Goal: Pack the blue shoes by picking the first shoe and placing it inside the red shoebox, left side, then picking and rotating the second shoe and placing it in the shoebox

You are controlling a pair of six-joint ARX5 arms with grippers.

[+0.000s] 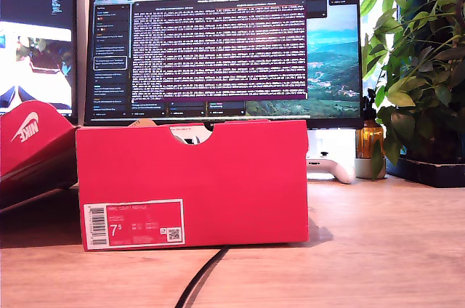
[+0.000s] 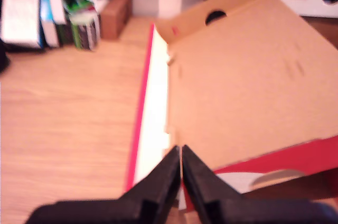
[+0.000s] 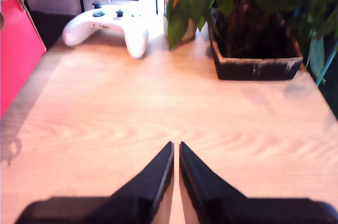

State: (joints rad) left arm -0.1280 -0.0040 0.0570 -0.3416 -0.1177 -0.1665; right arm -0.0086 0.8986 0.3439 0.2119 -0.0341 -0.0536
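In the exterior view the lid [image 1: 29,141] lies at 9 o'clock of the red shoebox [image 1: 192,177], which stands mid-desk. No blue shoes are visible. Both the first gripper [image 2: 181,167] and second gripper [image 3: 176,161] are clenched, holding nothing. A suede shoe is probably light and soft; the stiff heel seems best to grip.

Exterior view: sharp focus, moderate indoor light. The monitor [image 1: 225,43] is a bright backlit source; the window area at upper right is overexposed. The red shoebox [image 1: 192,184] casts a dark shadow on the table [image 1: 378,250] at lower left.

First wrist view: blurred throughout, warm cast. The box's pale inner wall is washed out near frame centre.

Second wrist view: sharper, evenly lit. The white controller [image 3: 108,26] shows mild glare; the plant pot [image 3: 256,49] casts a soft shadow.
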